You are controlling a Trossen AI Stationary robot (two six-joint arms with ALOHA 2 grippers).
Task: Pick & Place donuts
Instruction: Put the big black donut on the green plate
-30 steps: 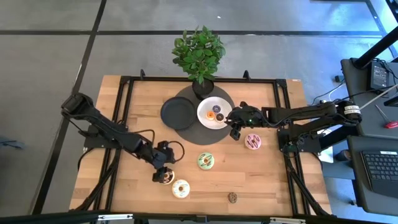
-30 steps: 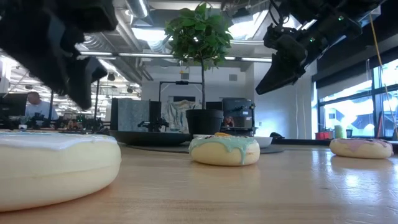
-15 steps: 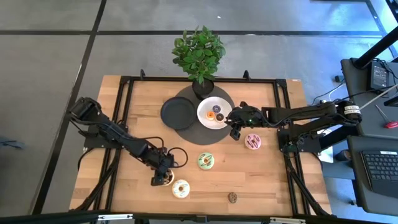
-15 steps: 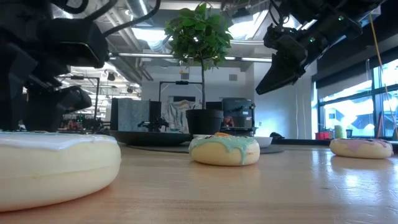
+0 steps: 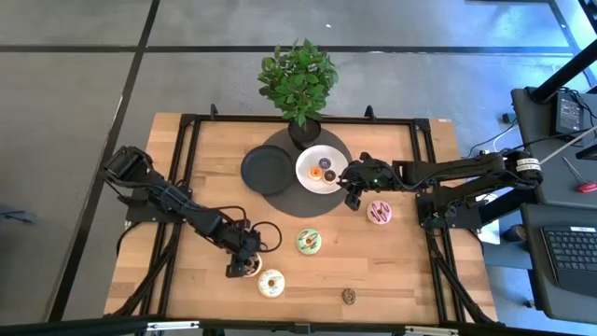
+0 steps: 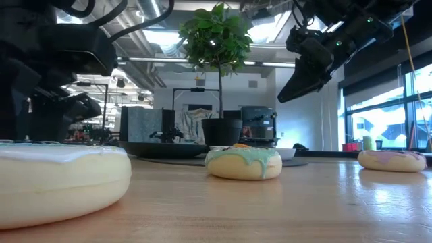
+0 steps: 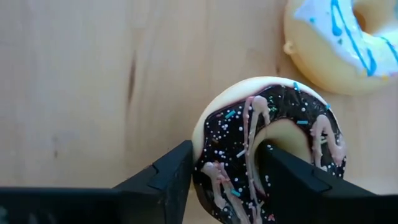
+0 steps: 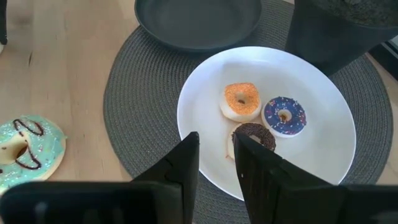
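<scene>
Wooden tabletop (image 5: 392,271) with a black metal frame fills the centre of the overhead frame, grey floor around it. At the upper middle sits a potted plant (image 5: 298,79), and just below it a round grey woven mat (image 5: 280,196) carries a black plate (image 5: 265,170) on the left and a white plate (image 5: 306,177) on the right. Three tiny donuts lie on the white plate: an orange one (image 8: 241,101), a blue one (image 8: 285,116) and a dark brown one (image 8: 254,135).

Left arm reaches from the left edge toward the lower middle of the frame. Its left gripper (image 5: 242,266) is down at the table, one finger outside the ring and one in the hole of a chocolate donut (image 7: 268,152) with pink drizzle and sprinkles, grasping that side of the ring. A cream-white donut (image 5: 271,283) with blue stripes lies just beside it, to the lower right.

Right arm comes in from the right edge. Its right gripper (image 5: 353,193) hangs above the lower right rim of the white plate, fingers nearly together with only a narrow gap and holding nothing.

A green donut (image 5: 309,242) rests in the middle of the table, a pink donut (image 5: 379,212) to the right of it near the right gripper, and a small brown donut (image 5: 349,296) near the bottom edge.
</scene>
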